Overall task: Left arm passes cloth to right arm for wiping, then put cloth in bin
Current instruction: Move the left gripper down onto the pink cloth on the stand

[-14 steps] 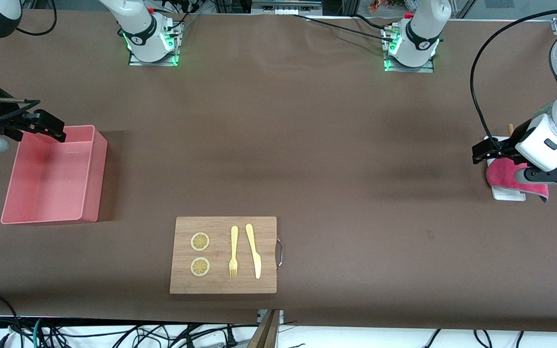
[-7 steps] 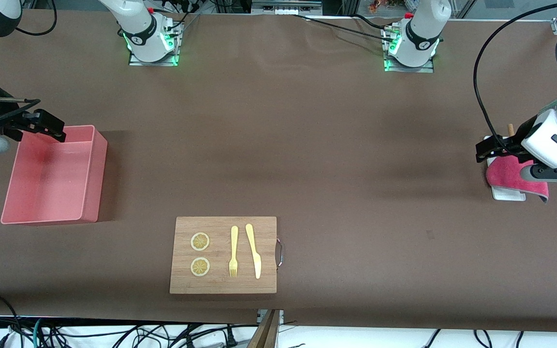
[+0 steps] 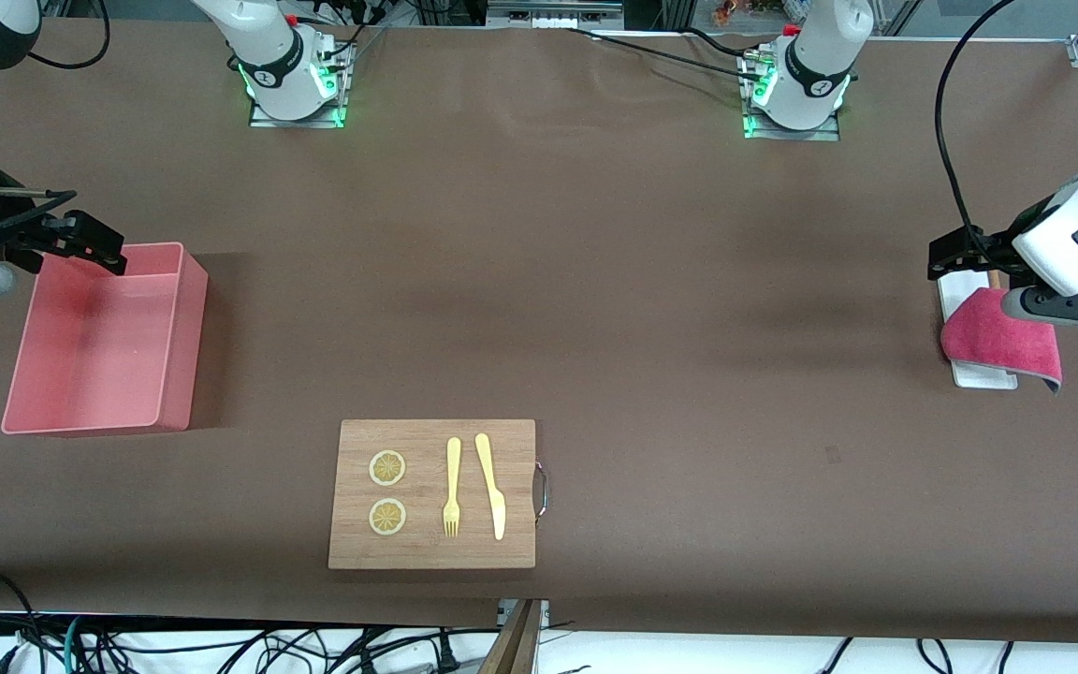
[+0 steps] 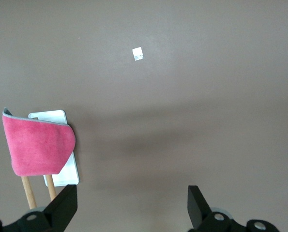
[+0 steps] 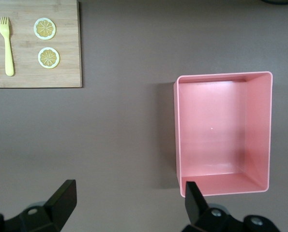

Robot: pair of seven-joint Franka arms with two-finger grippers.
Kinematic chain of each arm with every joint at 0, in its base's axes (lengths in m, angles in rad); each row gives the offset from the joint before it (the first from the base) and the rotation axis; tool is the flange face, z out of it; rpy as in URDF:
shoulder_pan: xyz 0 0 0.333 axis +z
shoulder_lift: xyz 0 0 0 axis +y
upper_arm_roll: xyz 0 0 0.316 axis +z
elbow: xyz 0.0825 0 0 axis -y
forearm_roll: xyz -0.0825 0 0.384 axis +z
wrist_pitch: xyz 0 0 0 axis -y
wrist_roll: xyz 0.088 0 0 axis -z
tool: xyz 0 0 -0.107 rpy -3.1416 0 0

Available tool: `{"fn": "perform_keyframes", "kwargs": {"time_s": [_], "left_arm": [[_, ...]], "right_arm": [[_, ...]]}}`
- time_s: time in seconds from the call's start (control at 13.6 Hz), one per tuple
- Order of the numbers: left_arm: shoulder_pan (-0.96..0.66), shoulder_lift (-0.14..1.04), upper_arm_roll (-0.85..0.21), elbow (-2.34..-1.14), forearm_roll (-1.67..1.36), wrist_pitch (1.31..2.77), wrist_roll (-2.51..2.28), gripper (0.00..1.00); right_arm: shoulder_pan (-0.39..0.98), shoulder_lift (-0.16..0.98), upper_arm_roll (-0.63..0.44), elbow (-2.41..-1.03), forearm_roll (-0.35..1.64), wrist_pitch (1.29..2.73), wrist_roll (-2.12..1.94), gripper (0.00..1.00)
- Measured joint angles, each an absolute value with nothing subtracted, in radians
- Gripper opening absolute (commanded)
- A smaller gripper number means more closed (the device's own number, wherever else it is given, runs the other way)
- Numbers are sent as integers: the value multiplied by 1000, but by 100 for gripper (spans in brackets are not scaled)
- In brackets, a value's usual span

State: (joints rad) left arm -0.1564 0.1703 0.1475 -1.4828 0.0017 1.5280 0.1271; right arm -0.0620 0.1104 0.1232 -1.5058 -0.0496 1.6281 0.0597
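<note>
The crimson-pink cloth (image 3: 1002, 339) lies draped over a small flat white tray (image 3: 981, 376) at the left arm's end of the table. It also shows in the left wrist view (image 4: 37, 147) with the tray (image 4: 64, 173). My left gripper (image 3: 955, 257) hovers open and empty over the tray's uncovered end, beside the cloth; its jaws stand wide apart (image 4: 130, 209). The pale pink bin (image 3: 179, 346) stands empty at the right arm's end. My right gripper (image 3: 94, 245) waits open and empty over the bin's rim (image 5: 129, 203); the bin (image 5: 221, 184) shows below it.
A wooden board (image 3: 431, 552) with a fork, a knife and two lemon slices lies near the front camera, mid-table; it also shows in the right wrist view (image 5: 61, 77). Two wooden sticks (image 4: 27, 192) poke out from under the cloth.
My left gripper and hand have drawn back from over the cloth, uncovering more of it and of the tray. The cloth and the right arm have not moved.
</note>
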Motion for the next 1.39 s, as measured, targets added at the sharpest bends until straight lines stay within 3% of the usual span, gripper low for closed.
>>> {"fn": "perform_keyframes", "kwargs": {"time_s": [0.51, 1.39], "left_arm": [[-139, 189, 154, -1483, 113, 1525, 145, 100], [174, 508, 155, -1488, 155, 1800, 346, 97]], "right_arm": [[-62, 110, 123, -1505, -50, 1627, 60, 99], [-62, 110, 125, -1504, -50, 1627, 60, 99]]}}
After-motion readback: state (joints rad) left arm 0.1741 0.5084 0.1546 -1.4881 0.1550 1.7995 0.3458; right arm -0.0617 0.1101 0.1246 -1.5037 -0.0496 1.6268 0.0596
